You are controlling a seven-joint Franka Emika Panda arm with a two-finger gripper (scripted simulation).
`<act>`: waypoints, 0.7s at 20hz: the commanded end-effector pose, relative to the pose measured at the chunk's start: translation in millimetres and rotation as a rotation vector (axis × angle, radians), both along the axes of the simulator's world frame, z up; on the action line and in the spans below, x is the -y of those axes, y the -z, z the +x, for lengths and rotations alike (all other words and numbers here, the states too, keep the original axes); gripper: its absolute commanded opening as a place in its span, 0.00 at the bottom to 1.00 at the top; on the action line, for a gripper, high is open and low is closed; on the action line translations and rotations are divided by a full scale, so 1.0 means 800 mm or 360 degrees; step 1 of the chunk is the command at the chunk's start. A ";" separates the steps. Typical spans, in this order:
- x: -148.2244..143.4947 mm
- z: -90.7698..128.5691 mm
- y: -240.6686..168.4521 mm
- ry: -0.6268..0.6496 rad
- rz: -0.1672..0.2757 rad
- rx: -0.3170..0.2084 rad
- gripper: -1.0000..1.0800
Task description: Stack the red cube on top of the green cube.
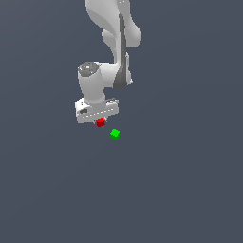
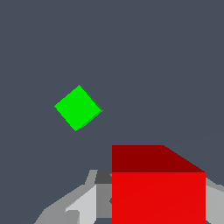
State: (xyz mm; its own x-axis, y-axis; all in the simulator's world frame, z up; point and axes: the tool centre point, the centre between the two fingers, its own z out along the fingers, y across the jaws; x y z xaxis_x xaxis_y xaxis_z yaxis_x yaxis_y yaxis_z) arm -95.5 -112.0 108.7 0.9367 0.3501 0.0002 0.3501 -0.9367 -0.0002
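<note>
Dark grey floor surrounds your white gripper [image 1: 99,119], which is clamped on the red cube [image 1: 100,123] and appears to hold it off the floor. Just beside it sits the green cube [image 1: 115,135], bare; carrying over and stacking remain.

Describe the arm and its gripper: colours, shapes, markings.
The arm is glossy white with rounded, bulging segments and a dark grey strip along one link. A grey disc caps the wrist joint. The gripper is a flat white block with small dark marks; its fingers look pale grey.
</note>
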 end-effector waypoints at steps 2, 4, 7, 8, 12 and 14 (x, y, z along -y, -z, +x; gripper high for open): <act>-0.024 0.007 0.015 -0.0002 0.0001 0.0000 0.00; -0.042 0.012 0.026 -0.0002 0.0001 0.0000 0.00; -0.065 0.020 0.041 -0.0002 0.0001 0.0000 0.00; -0.072 0.022 0.046 -0.0002 0.0001 0.0000 0.00; -0.089 0.029 0.057 -0.0002 0.0000 0.0000 0.00; -0.094 0.031 0.060 -0.0002 0.0000 0.0000 0.00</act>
State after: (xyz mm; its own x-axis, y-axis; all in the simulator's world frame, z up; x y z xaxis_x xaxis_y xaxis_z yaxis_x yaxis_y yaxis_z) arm -72.9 -39.8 62.5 0.9357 0.3527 -0.0008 0.3527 -0.9357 -0.0014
